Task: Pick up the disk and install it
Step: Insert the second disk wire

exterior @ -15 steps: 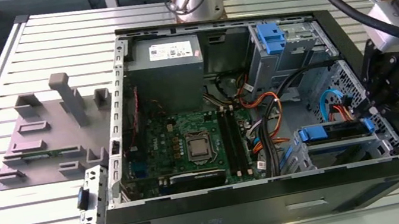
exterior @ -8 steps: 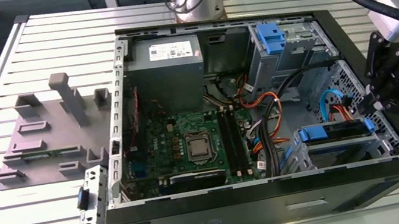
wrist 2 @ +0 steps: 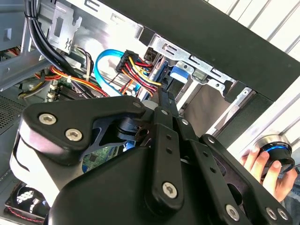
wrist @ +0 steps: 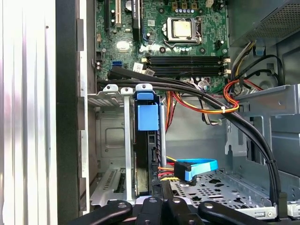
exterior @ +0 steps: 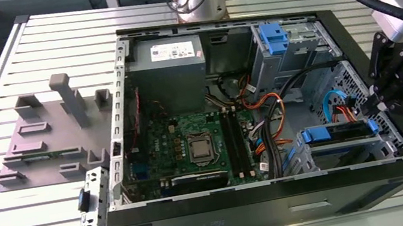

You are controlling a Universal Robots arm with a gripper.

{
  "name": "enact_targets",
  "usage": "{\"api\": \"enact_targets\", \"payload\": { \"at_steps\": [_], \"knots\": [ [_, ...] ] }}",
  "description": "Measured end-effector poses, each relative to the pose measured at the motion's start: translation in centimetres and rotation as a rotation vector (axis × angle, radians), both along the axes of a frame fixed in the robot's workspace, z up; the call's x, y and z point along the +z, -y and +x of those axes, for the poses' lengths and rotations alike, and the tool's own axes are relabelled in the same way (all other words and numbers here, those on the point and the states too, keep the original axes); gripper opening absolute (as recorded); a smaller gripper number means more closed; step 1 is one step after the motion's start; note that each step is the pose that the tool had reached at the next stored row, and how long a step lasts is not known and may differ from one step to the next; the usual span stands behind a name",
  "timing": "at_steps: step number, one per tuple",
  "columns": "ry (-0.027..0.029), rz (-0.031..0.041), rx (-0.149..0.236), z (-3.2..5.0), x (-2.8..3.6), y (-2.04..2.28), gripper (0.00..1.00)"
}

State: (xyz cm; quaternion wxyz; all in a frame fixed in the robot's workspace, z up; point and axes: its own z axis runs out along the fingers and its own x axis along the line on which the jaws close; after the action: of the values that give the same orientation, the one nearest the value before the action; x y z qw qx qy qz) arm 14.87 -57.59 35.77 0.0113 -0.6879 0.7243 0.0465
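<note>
In the exterior view, a grey plastic slotted holder point(exterior: 47, 137) lies on the ribbed metal table point(exterior: 7, 216) at the left, beside the open black computer case point(exterior: 282, 209). The silver hard drive with blue caddy rails point(exterior: 337, 131) stands on edge in the grey metal drive bay point(exterior: 306, 160), long axis running into the bay. The black gripper point(exterior: 374, 104) sits at its end with fingertips together on the drive's edge point(wrist: 149, 164).

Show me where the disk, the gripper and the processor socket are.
disk point(wrist: 148, 117): first wrist view, blue caddy tab.
gripper point(exterior: 384, 101): exterior view, midway between fingertips.
processor socket point(exterior: 197, 149): exterior view, metal cover.
</note>
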Motion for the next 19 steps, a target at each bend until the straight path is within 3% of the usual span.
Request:
{"api": "enact_targets", "payload": {
  "at_steps": [7,10,12,13,19],
  "knots": [
    [-0.0001,0.0000,0.000,0.00,0.00,0.00,0.11],
    [-0.0001,0.0000,0.000,0.00,0.00,0.00,0.29],
    [-0.0001,0.0000,0.000,0.00,0.00,0.00,0.29],
    [-0.0001,0.0000,0.000,0.00,0.00,0.00,0.36],
    [-0.0002,0.0000,0.000,0.01,0.00,0.00,0.36]
  ]
}}
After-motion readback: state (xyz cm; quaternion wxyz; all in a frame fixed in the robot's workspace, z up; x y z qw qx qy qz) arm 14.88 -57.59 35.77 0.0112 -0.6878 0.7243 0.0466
